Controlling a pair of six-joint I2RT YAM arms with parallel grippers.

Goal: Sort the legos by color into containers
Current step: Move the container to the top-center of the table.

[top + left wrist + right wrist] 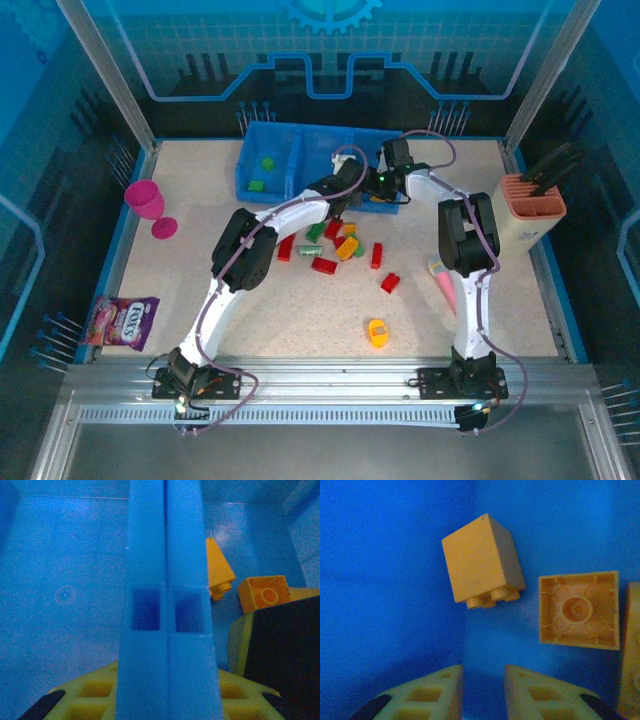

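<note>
Counter (280, 310): I note approx. a dozen loose legos (324, 265) in red, green and orange, bunched just in front of the blue tray (300, 135), with one orange piece (378, 332) well apart, nearer the bases. Tray: three containers side by side; the left one holds two green bricks (267, 160). Both arms reach in over the tray's right part, wrists close together. Left claw (169, 672): fingers mostly closed, one either side of the divider wall (167, 555), nothing held. Two orange bricks (262, 592) lie in the compartment to its right, beside a black body I take for the other arm. Right claw (484, 680): narrow gap, empty, above the blue floor. A tilted orange brick (482, 562) is at the wall corner, studs down, resting or mid-drop, cannot tell, w/ an upturned one (580, 610) beside it. Assessment: orange deposit step, release looks complete. Next move req. a straight lift clear of walls and divider, arms separating one at a time, then a return to the pile for a red or green pick.
</note>
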